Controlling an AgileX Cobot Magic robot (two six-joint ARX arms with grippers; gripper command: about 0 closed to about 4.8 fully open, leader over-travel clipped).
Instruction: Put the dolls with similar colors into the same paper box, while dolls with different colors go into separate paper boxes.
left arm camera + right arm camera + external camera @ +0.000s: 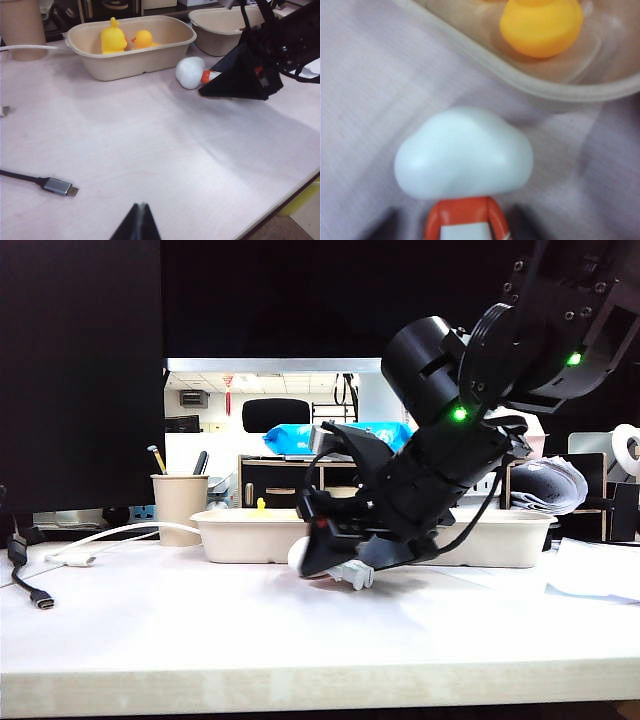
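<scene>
A white rounded doll with an orange body (465, 155) lies on the table just in front of the left paper box (130, 57). My right gripper (465, 231) reaches down over it, a dark finger on each side of the orange body with a gap showing on both sides. From the left wrist view, the doll (190, 72) lies at the tip of the right gripper (203, 83). Two yellow duck dolls (112, 39) (143, 38) sit in that box. The second paper box (215, 35) stands beside it. My left gripper (140, 206) hovers shut over bare table, holding nothing.
A beige pen cup (178, 502) stands left of the boxes. A white cable (100, 537) and a black USB cable (57, 186) lie on the table's left side. White paper (600, 585) lies at the right. The table's front edge (320, 680) is close.
</scene>
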